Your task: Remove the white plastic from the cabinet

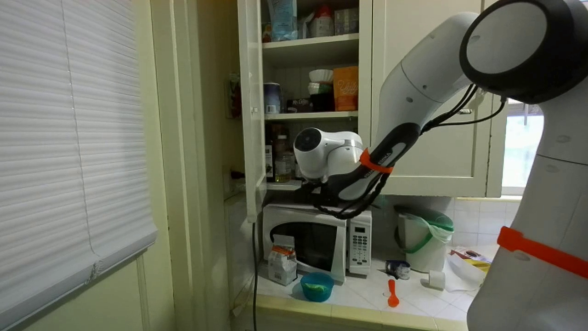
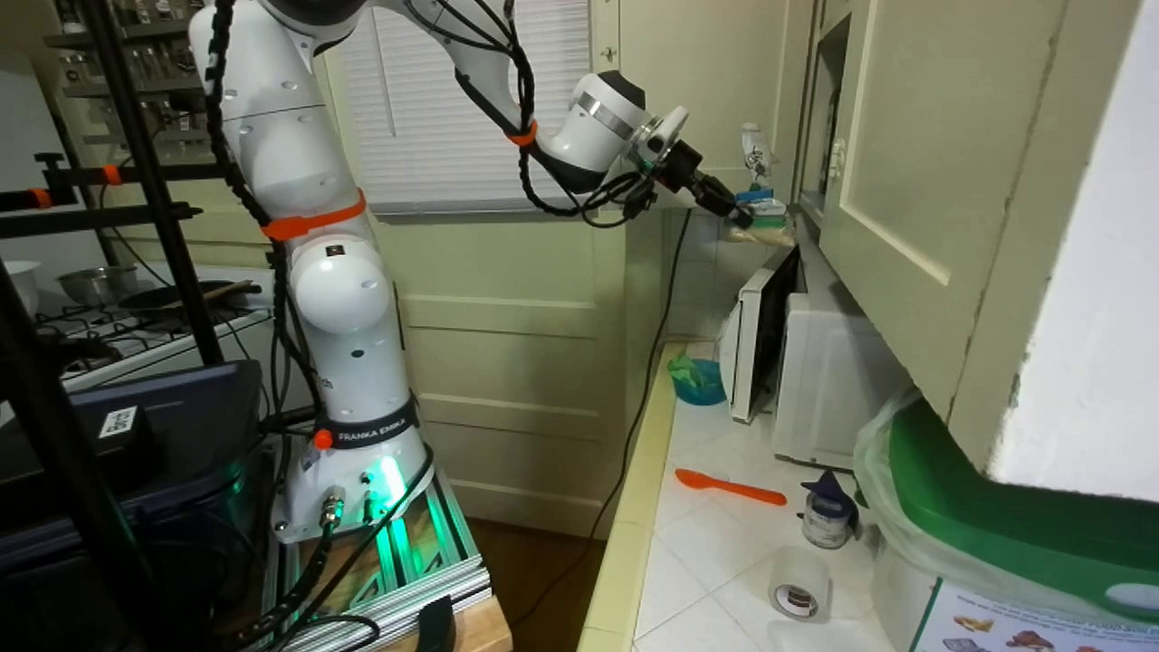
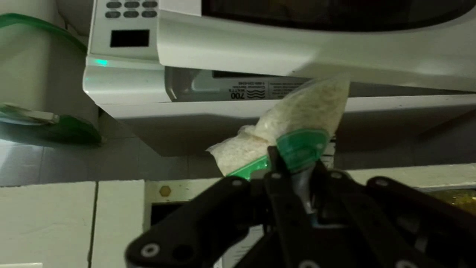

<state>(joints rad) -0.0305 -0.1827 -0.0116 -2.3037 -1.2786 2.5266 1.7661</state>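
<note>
Fingers [image 3: 277, 186] pinch a white plastic bag [image 3: 316, 108] at the lowest shelf [image 1: 285, 185] of the cabinet [image 1: 365, 73], above the microwave [image 1: 317, 243].

Surroundings: the cabinet door [image 1: 252, 101] stands wide, between the arm [image 1: 328, 154] and the side wall [image 1: 239, 257]. Bottles [image 1: 284, 158] stand on the lowest shelf, partly hidden by the arm. The microwave sits toward the back edge of the desk [image 1: 358, 294], at the corner by the side wall; its door is ajar, beneath the bag. An upright pouch [image 1: 281, 269] stands before the microwave. A blue bowl [image 1: 321, 294] sits near the front edge, close to the same corner; an orange spoon [image 1: 392, 288] lies near the front edge, farther from that corner. A small labelled container [image 1: 403, 270] sits between the microwave and a white bin [image 1: 415, 259] near the back edge. A clear roll [image 2: 797, 575] lies near the bin.

Position of the bag: its narrowed part passes between the fingers. Its filled end, with a green band, extends beyond the fingertips and, in the wrist view, overlaps the microwave's top front edge. A second green-banded portion lies beside the grip, outside the fingers; whether it belongs to the same bag cannot be determined.
</note>
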